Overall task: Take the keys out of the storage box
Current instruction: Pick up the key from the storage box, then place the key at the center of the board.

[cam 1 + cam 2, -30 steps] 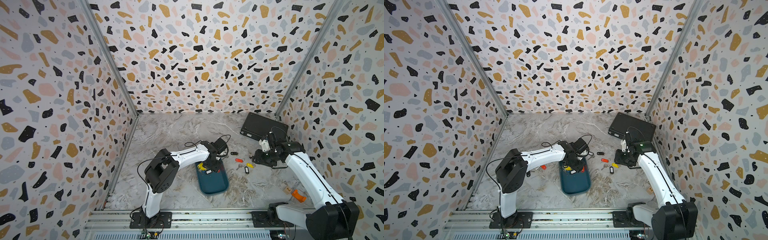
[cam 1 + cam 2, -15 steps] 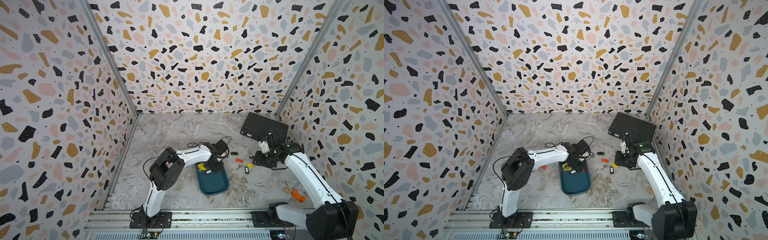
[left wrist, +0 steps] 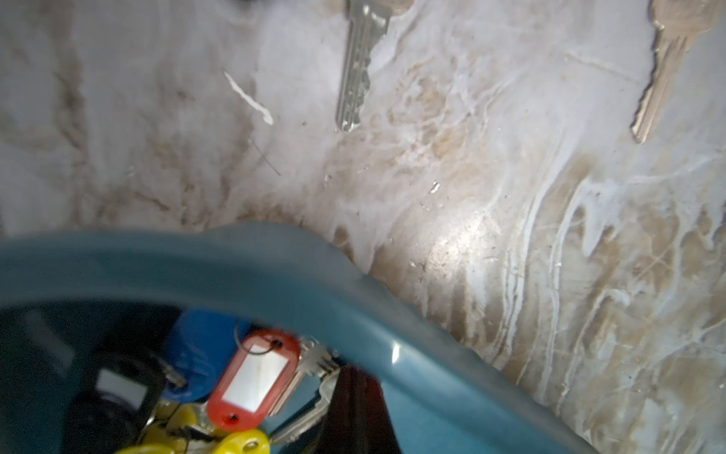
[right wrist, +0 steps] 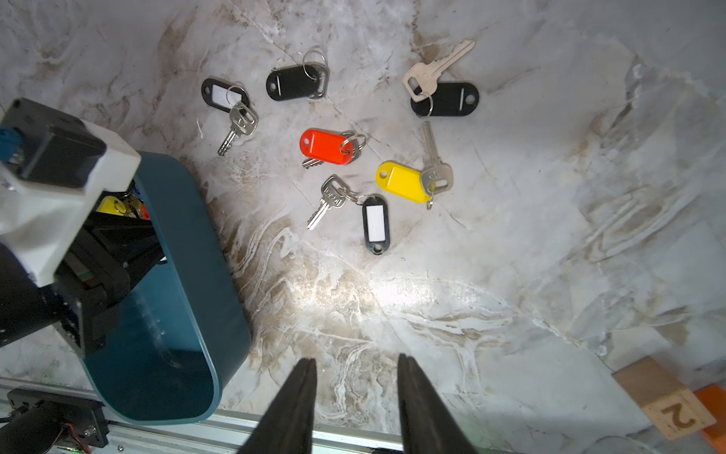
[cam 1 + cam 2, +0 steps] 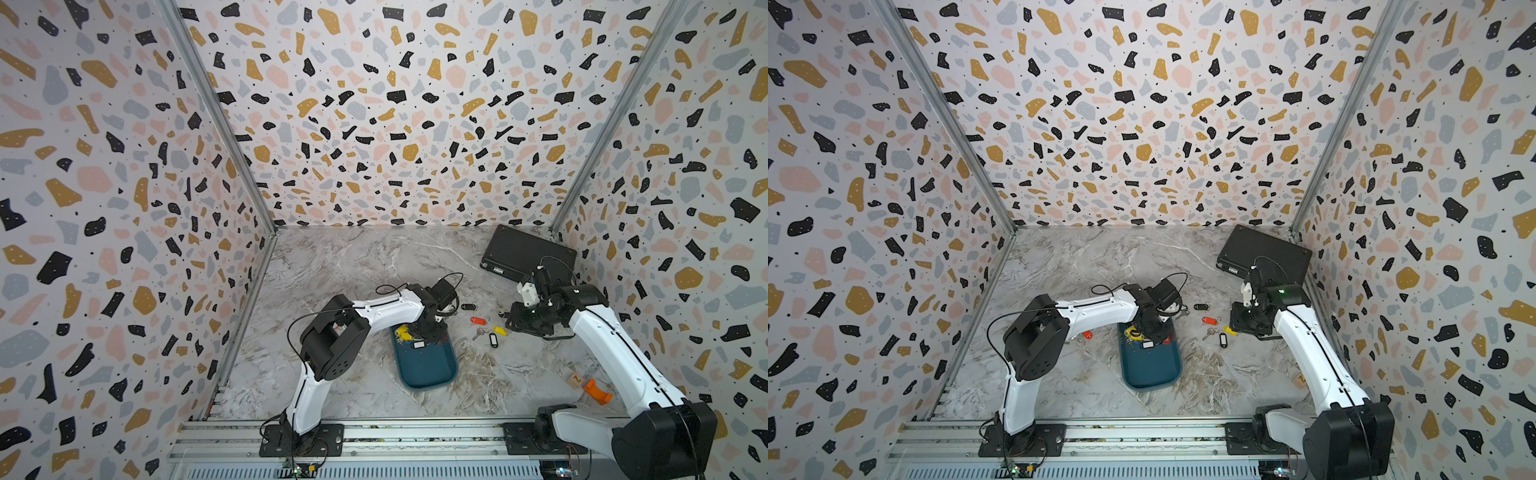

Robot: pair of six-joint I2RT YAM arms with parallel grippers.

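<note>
Since a second ago the left gripper (image 5: 422, 332) has dipped into the far end of the storage box (image 5: 432, 370), fingers together among remaining keys (image 3: 253, 383), grip unclear. Several removed keys (image 4: 328, 146) lie beside the box; right gripper (image 4: 355, 359) hovers there, fingers apart.

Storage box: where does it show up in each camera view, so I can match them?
In a top view: storage box, just right of centre, lower third.
In a top view: storage box, centred across, lower third.
Left wrist: its teal rim arcs across the lower left.
Right wrist: its wall fills the left side, lower half.
Shared landmark: the yellow key tags piled in one end of it.
</note>
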